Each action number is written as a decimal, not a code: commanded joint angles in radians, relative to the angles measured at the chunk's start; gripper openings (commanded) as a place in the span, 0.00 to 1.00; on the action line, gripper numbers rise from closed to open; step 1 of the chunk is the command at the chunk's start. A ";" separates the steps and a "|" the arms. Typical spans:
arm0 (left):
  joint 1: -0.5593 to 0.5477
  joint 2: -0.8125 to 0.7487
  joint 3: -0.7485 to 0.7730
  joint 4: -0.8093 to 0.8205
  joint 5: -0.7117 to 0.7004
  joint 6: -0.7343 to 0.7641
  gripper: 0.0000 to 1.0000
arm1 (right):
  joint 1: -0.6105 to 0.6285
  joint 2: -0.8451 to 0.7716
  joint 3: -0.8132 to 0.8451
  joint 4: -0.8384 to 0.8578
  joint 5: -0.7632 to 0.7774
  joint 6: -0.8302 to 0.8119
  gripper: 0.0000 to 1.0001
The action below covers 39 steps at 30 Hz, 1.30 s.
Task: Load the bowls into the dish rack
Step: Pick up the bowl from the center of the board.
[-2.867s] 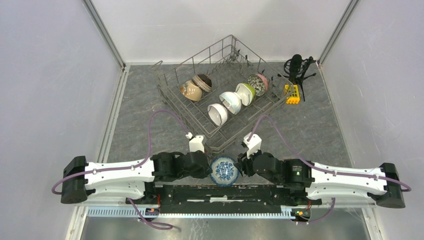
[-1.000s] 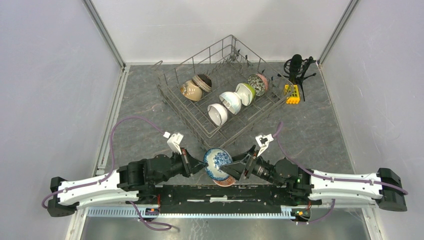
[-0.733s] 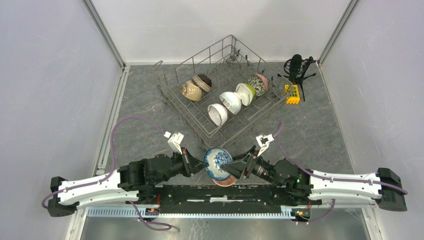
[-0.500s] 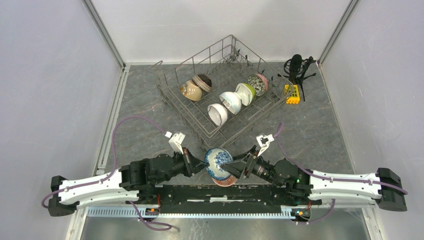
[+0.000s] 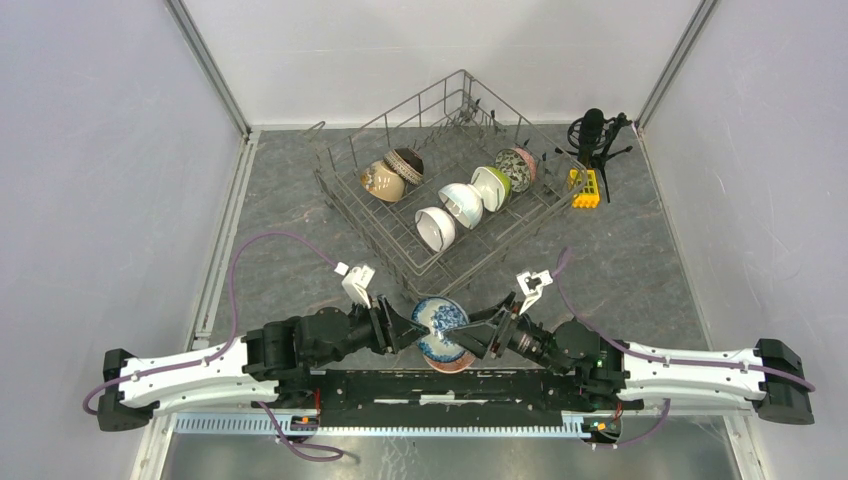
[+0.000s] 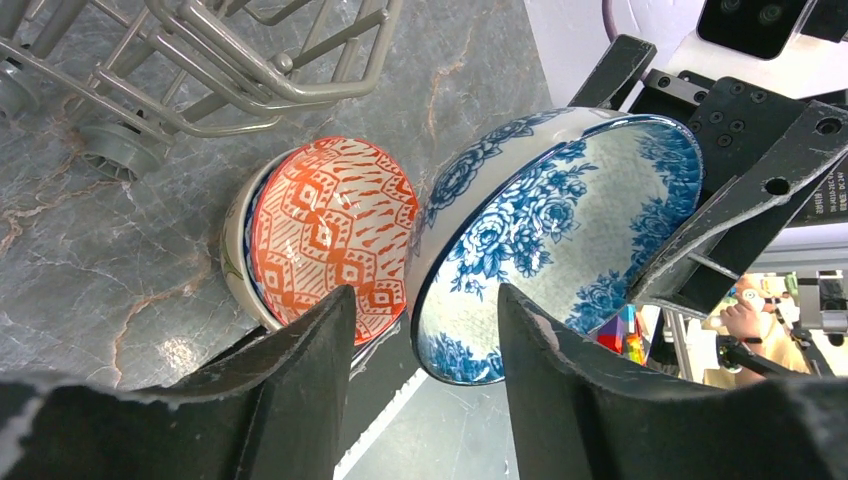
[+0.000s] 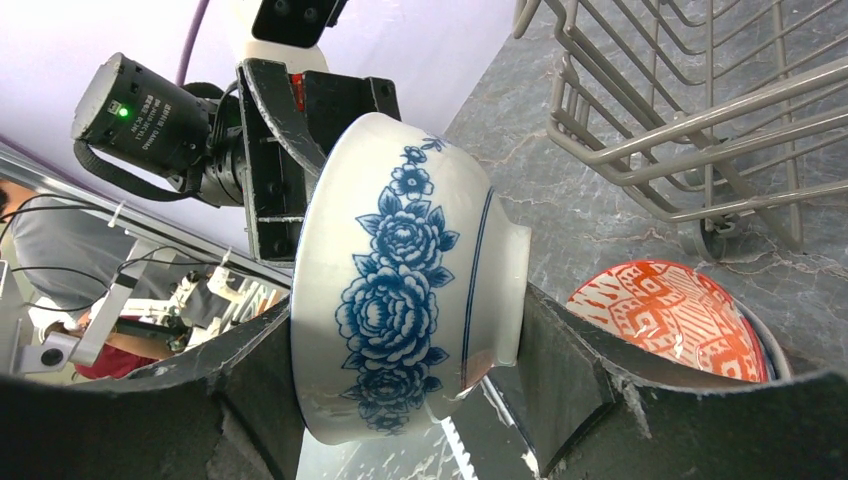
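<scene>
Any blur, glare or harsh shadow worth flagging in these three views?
Top external: evenly lit, sharp, no harsh shadows around the dish rack. Left wrist: left gripper's fingers are dark and soft near the lens; blue-and-white bowl crisp. Right wrist: bowl sharp, room behind it softer, no strong glare.

Grey marbled table (image 5: 270, 230) noted. Wire dish rack (image 5: 335, 195) is set at far centre; tripod microphone (image 5: 592, 130) and yellow block (image 5: 584, 188) are placed just right of it; orange-patterned bowl (image 6: 330, 235) is seen at near edge, by the rack's near corner
</scene>
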 commanded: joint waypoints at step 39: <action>-0.002 0.129 0.108 0.052 0.086 0.139 0.02 | 0.007 0.039 0.014 0.149 -0.190 -0.087 0.58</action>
